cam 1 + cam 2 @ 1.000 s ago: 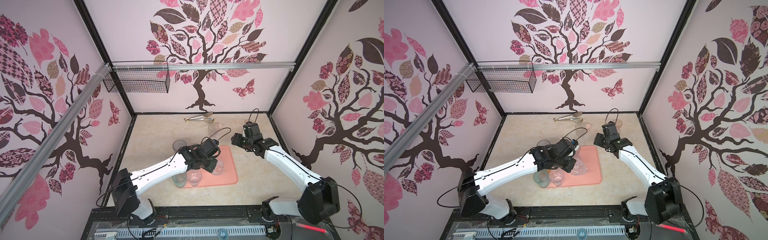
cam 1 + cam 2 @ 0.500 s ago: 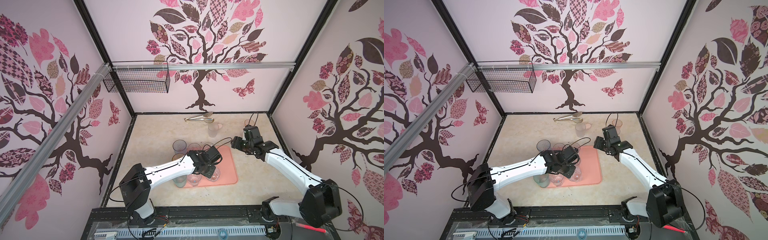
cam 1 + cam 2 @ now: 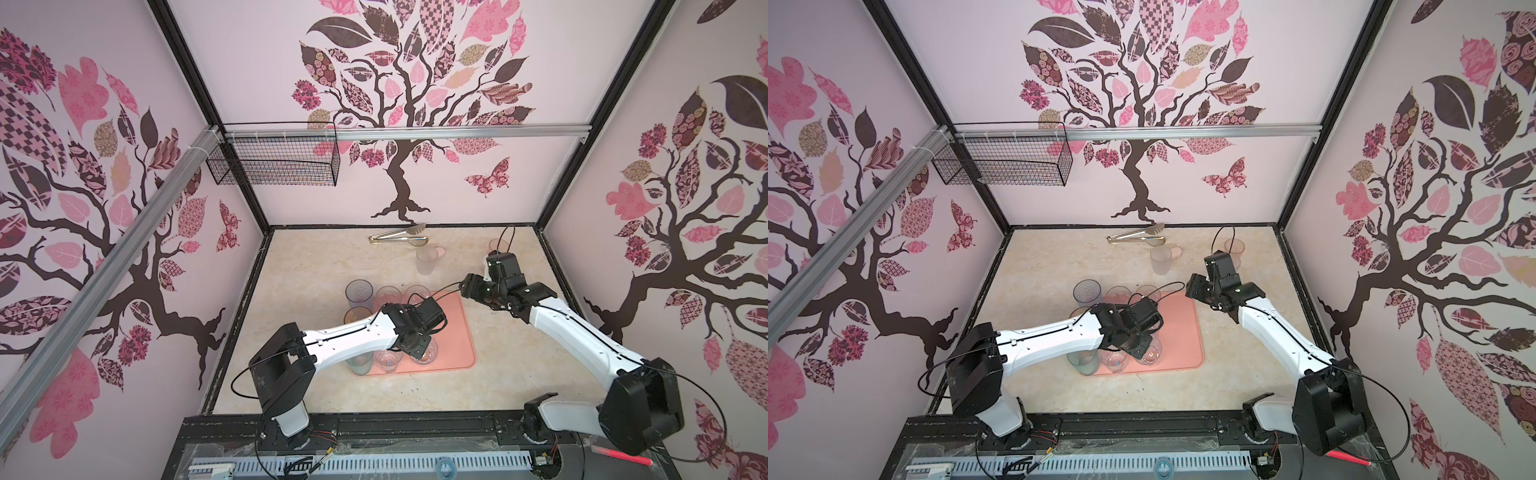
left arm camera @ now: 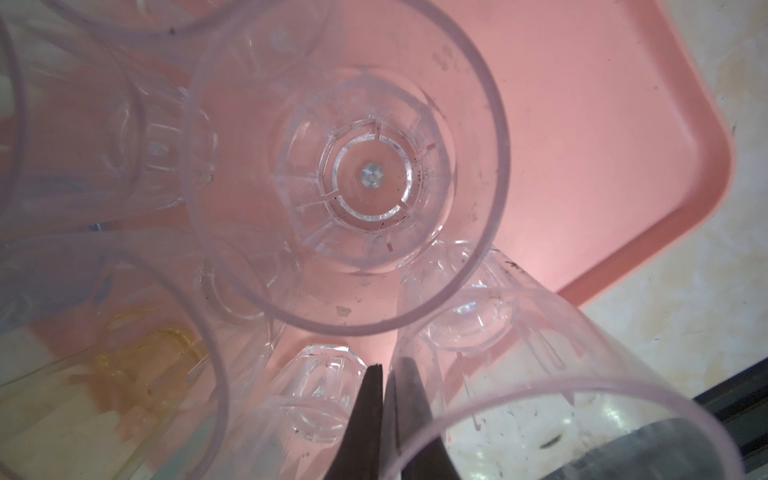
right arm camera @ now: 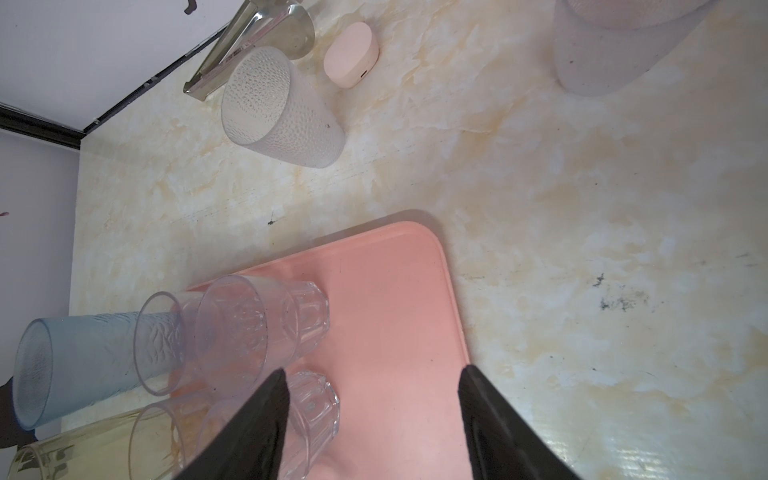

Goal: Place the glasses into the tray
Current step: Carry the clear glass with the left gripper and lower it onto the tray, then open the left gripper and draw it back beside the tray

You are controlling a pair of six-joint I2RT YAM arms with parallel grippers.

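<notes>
Several glasses [image 3: 387, 360] half-hidden under left arm [image 3: 353, 336], left tool [image 4: 388, 368] pinching one

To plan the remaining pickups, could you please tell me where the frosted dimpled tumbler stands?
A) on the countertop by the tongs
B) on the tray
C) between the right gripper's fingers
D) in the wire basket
A: the frosted dimpled tumbler stands on the countertop beyond the tray, close to the tongs.

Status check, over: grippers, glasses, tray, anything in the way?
Left gripper shut on clear faceted plastic tumbler over flat salmon-pink tray. Right gripper open, empty. Frosted dimpled tumbler, pale pink tumbler outside tray. Nothing blocking.
</notes>
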